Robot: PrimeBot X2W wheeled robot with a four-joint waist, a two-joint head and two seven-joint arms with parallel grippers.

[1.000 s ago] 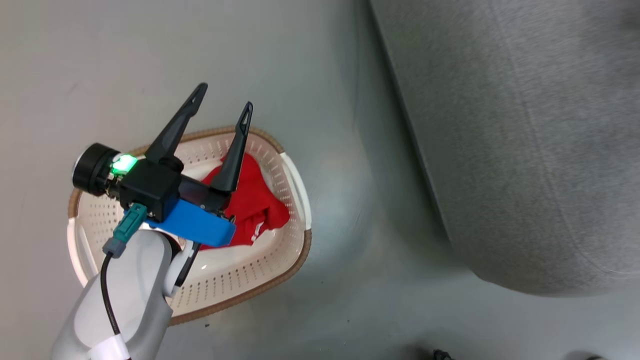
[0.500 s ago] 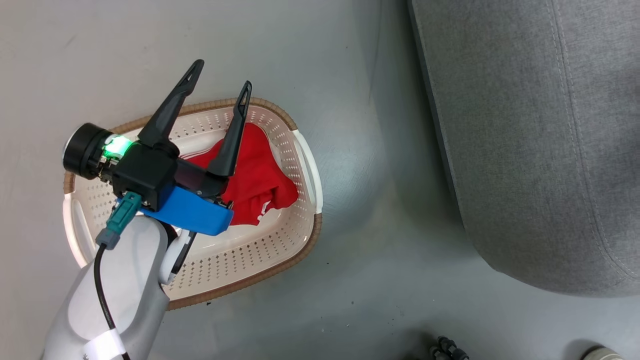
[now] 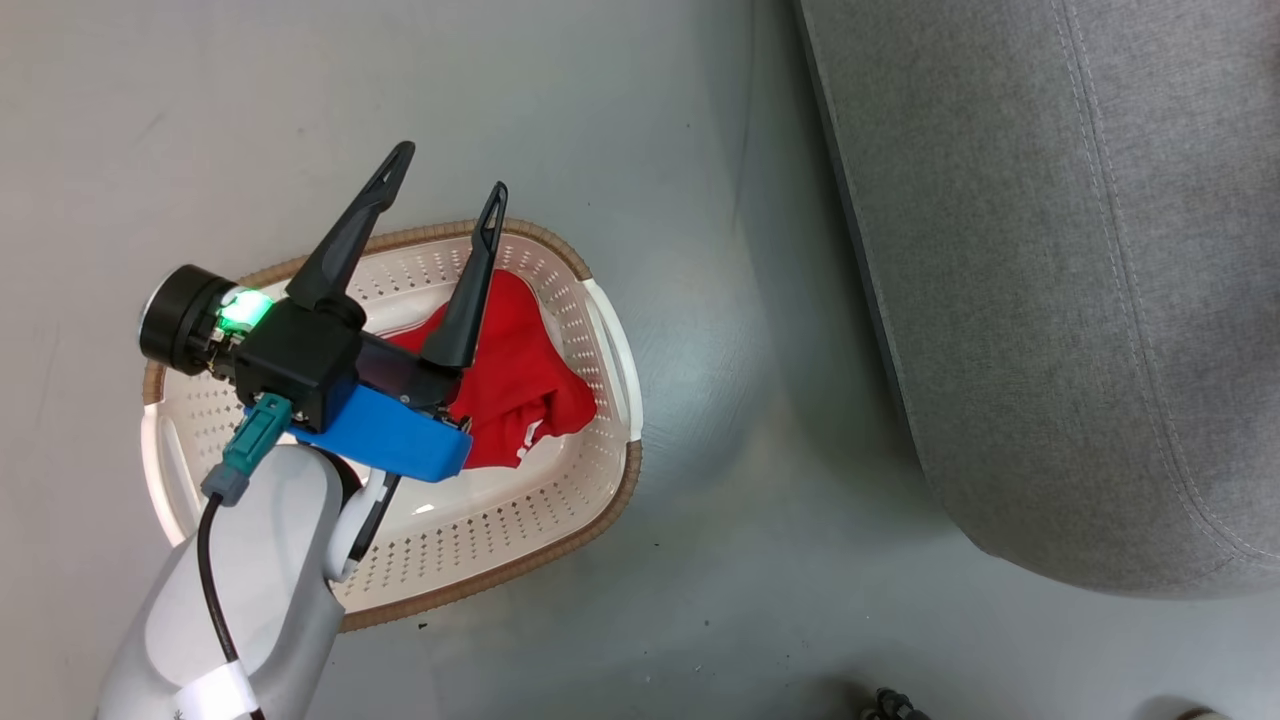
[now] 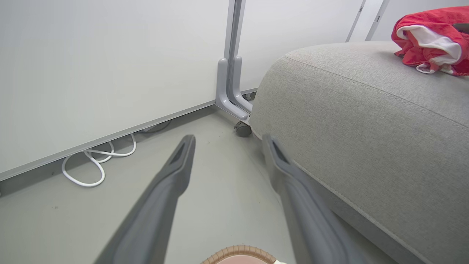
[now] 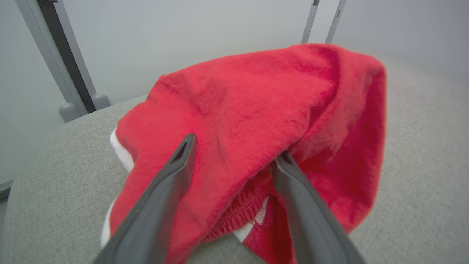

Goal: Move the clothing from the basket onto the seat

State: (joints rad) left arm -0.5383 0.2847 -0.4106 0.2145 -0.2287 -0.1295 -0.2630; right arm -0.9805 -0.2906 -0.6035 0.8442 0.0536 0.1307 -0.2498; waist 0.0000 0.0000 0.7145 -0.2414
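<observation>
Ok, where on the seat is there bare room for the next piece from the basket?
The seat's rounded end, between its stitched edge seam and the red garment lying further back, is bare grey fabric. The stretch of seat facing the basket is bare too. It is crowded only where the right fingers stand spread at that garment.

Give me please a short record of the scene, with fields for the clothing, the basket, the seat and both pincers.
In the basket: crumpled red garment
On the seat: white-trimmed red garment
Left pincer: open, empty, above the basket
Right pincer: open, fingers touching the white-trimmed red garment
</observation>
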